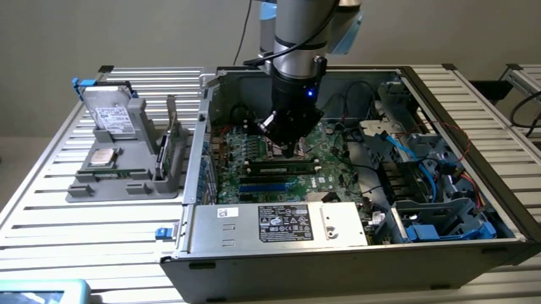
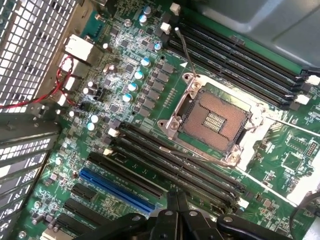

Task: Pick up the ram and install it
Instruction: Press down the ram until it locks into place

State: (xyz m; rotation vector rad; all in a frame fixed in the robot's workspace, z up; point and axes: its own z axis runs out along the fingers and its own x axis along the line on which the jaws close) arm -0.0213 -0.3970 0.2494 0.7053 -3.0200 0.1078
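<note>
The ram [image 1: 172,151], a thin green stick, stands on edge in a grey holder [image 1: 127,187] outside the case, at the exterior view's left. My gripper [image 1: 292,151] hangs inside the open computer case [image 1: 338,253], low over the motherboard [image 1: 253,149] and well apart from the ram. Its fingers are shut with nothing between them. In the wrist view the shut gripper [image 2: 177,197] points at the long black memory slots [image 2: 175,160] beside the open processor socket [image 2: 215,120].
The holder also carries a silver hard drive [image 1: 110,114] and a small square processor chip [image 1: 103,157]. Case walls, a power supply [image 1: 287,225], drive cage [image 1: 439,218] and loose cables [image 1: 406,152] crowd the gripper. A blue slot [image 2: 115,187] lies in front of the memory slots in the exterior view.
</note>
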